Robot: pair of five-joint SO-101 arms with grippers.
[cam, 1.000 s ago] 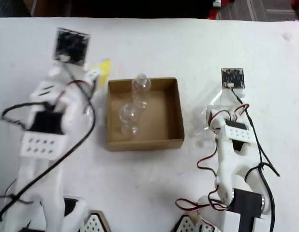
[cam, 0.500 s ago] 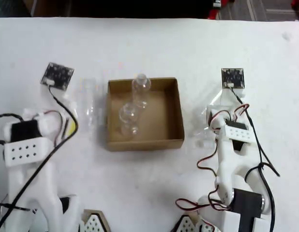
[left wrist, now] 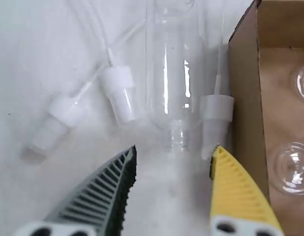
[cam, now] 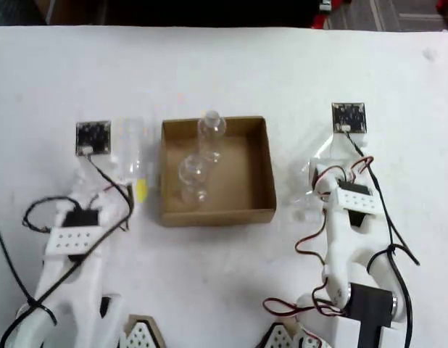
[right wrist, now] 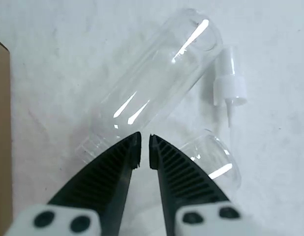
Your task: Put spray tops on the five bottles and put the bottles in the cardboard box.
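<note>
My left gripper (left wrist: 172, 150) stands open on the table left of the cardboard box (cam: 217, 214); its grey and yellow fingers flank the neck end of a clear bottle (left wrist: 174, 73) lying there without a top. Three white spray tops lie loose around that bottle: one (left wrist: 216, 118) against the box wall, one (left wrist: 120, 93) on its other side, one (left wrist: 48, 130) farther out. Two clear bottles (cam: 212, 134) (cam: 193, 174) stand inside the box. Right of the box, my right gripper (right wrist: 144, 140) is shut and empty just short of a lying bottle (right wrist: 157, 83). A second bottle (right wrist: 211, 157) and a spray top (right wrist: 229, 83) lie beside it.
The white table (cam: 282, 65) is bare beyond the box and between the two arm bases. The box wall (left wrist: 243, 88) runs close along my left gripper's yellow finger (left wrist: 230, 187). Cables hang from both arms.
My left arm has pulled back from beside the box's far corner, swung left, then come down behind the bottle left of the box. The right arm has kept still.
</note>
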